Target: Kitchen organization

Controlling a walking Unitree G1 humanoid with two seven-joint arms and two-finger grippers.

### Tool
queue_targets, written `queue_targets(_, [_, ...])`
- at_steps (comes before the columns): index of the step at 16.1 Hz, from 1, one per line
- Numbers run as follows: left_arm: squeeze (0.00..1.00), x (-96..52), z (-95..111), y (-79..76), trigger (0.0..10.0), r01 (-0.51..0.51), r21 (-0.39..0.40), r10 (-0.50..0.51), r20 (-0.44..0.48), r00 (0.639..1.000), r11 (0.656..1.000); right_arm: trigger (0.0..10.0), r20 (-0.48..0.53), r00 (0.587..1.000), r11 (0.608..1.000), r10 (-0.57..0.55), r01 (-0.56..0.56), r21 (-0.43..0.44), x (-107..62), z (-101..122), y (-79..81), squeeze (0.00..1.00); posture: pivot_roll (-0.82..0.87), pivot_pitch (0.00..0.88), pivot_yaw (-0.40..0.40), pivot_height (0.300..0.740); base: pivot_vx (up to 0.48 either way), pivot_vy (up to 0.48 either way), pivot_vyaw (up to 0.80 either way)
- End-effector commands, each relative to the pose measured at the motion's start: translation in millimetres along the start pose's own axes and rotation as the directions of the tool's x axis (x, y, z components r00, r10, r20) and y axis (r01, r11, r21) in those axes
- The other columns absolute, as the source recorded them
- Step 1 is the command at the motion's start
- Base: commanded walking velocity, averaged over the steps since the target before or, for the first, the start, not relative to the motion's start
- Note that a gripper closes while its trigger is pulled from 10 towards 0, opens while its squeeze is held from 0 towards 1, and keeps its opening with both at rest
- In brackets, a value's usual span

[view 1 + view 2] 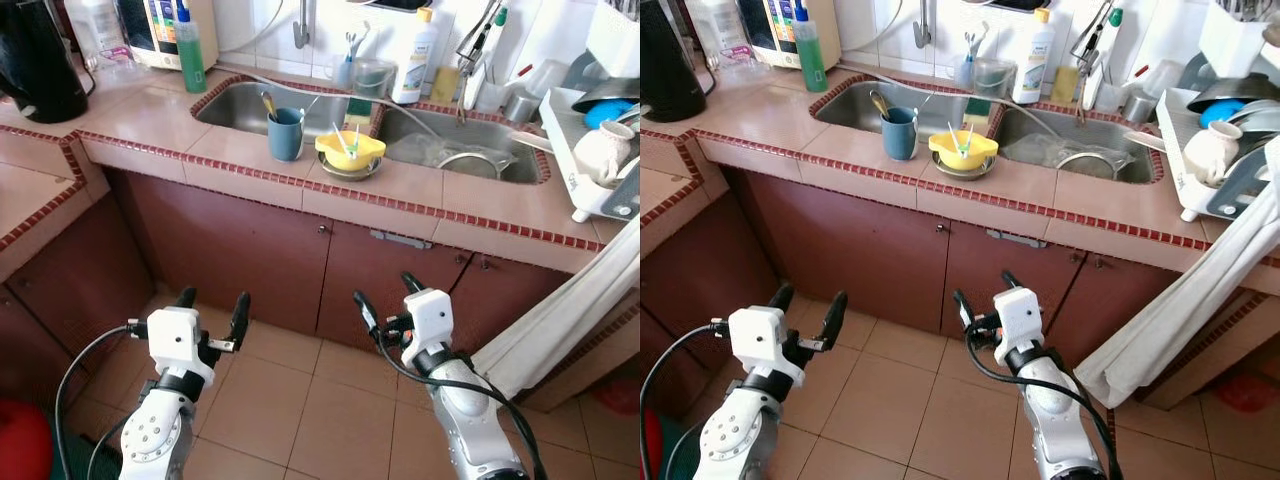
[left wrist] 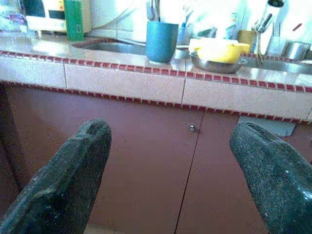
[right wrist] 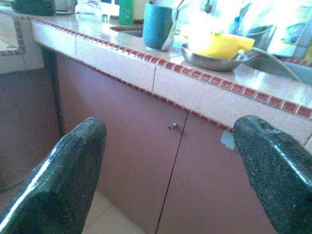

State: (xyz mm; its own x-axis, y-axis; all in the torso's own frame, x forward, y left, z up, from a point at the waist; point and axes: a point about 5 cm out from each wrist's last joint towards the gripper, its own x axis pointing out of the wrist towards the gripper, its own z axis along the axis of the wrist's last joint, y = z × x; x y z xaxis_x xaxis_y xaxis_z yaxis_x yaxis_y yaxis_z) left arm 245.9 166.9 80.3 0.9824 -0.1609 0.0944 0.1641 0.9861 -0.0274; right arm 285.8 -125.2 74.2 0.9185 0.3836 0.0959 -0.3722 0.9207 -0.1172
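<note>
Low before the cabinet doors [image 1: 300, 250], left hand [image 1: 212, 308] and right hand [image 1: 385, 293] gape wide, holding nothing.

One blue cup [image 1: 285, 133], one yellow bowl [image 1: 350, 150], two sink basins [image 1: 240, 105] (side by side)

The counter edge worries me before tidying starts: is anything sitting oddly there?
Yes. A blue cup and a yellow bowl nested in a metal bowl sit on the front ledge by the sink, not in it.
</note>
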Motion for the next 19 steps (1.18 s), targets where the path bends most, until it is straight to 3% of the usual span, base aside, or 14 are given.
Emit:
queue_targets(1, [0.00,1.9,7.1,1.4,10.0,-0.015,0.011,0.015,0.008,1.000,1.000,10.0,0.031,0.999,1.000,-0.006,0.006,-0.013,0.3,8.5,-1.2,0.00,-0.02,0.000,-0.042,0.740,0.000,0.000,0.00])
queue_targets(4, [0.00,2.3,21.1,-0.3,10.0,-0.039,0.053,0.038,0.011,0.999,0.998,10.0,0.072,0.996,0.999,-0.051,0.050,0.016,-11.6,25.1,-8.0,0.00,-0.03,0.000,-0.027,0.740,0.000,0.000,0.00])
queue_targets(8, [0.00,2.5,23.0,-0.3,10.0,-0.015,0.055,0.014,0.006,1.000,0.998,10.0,0.082,0.993,0.996,-0.089,0.090,-0.006,-18.6,32.0,-15.4,0.00,-0.07,0.000,-0.004,0.740,0.000,0.000,0.00])
queue_targets(9, [0.00,7.7,23.1,3.4,10.0,-0.020,0.030,0.021,-0.024,1.000,0.999,10.0,0.094,0.981,0.986,-0.167,0.167,0.015,-23.9,43.0,-22.0,0.00,-0.09,0.000,0.017,0.740,0.000,0.000,0.00])
queue_targets(11, [0.00,11.0,23.6,2.8,10.0,-0.007,0.028,0.007,-0.033,0.999,1.000,10.0,0.090,0.976,0.981,-0.196,0.195,0.019,-25.6,44.5,-23.6,0.00,-0.10,0.000,0.032,0.740,0.000,0.000,0.00])
queue_targets(12, [0.00,19.9,25.0,4.5,10.0,-0.012,0.054,0.015,-0.046,0.999,0.998,10.0,0.071,0.966,0.968,-0.250,0.249,0.020,-27.0,41.3,-27.4,0.00,-0.11,0.000,0.051,0.740,0.000,0.000,0.00])
queue_targets(16, [0.00,30.8,28.8,7.4,10.0,-0.035,0.085,0.039,-0.048,0.998,0.996,10.0,0.063,0.966,0.968,-0.252,0.252,0.006,-21.9,44.3,-27.5,0.00,-0.11,0.000,0.044,0.740,0.000,0.000,0.00])
queue_targets(19, [0.00,34.4,38.6,6.7,10.0,-0.037,0.072,0.037,0.003,0.999,0.997,10.0,0.094,0.971,0.976,-0.219,0.220,0.005,-8.1,53.0,-27.2,0.00,-0.09,0.000,0.021,0.740,0.000,0.000,0.00])
